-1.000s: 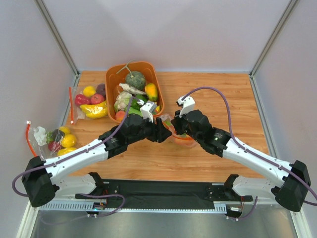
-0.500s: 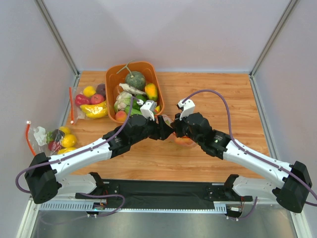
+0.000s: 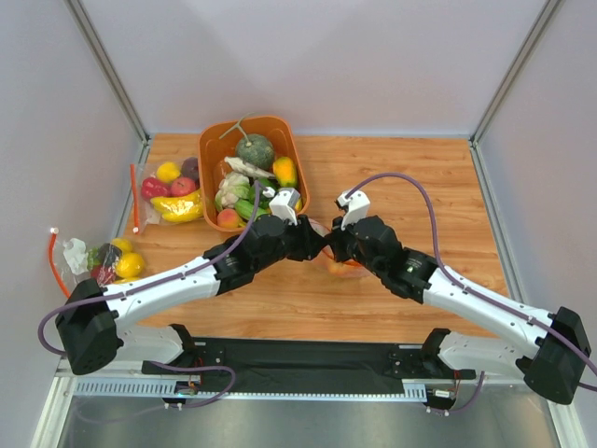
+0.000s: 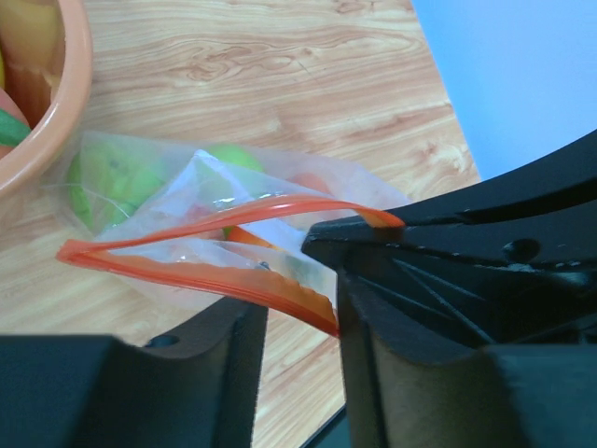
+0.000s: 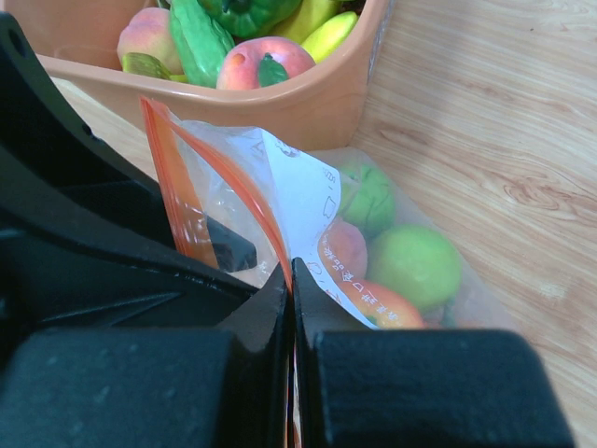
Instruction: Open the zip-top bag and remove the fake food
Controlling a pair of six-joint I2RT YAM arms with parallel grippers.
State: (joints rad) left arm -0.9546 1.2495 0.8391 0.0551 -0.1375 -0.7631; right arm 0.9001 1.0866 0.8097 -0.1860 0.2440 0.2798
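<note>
The zip-top bag (image 5: 298,187) lies on the wooden table just in front of the orange basket, its red-orange zip strip (image 4: 187,280) parted into a loop. Inside is the fake food (image 5: 415,266): green, peach-red and orange fruits. My right gripper (image 5: 291,275) is shut on one lip of the bag, beside the white label. My left gripper (image 4: 294,317) is open, and the other lip's strip runs across the gap and touches its right finger. In the top view both grippers, left (image 3: 310,245) and right (image 3: 334,245), meet tip to tip over the bag (image 3: 343,269).
The orange basket (image 3: 213,149), full of fake fruit and vegetables, stands just behind the bag. A bag with a banana (image 3: 173,191) lies to its left. A bag with a white knot (image 3: 103,261) lies at the left edge. Walls enclose the table.
Both grippers have drawn together over the bag, the left one moving right. The bag's mouth now stands parted between them.
</note>
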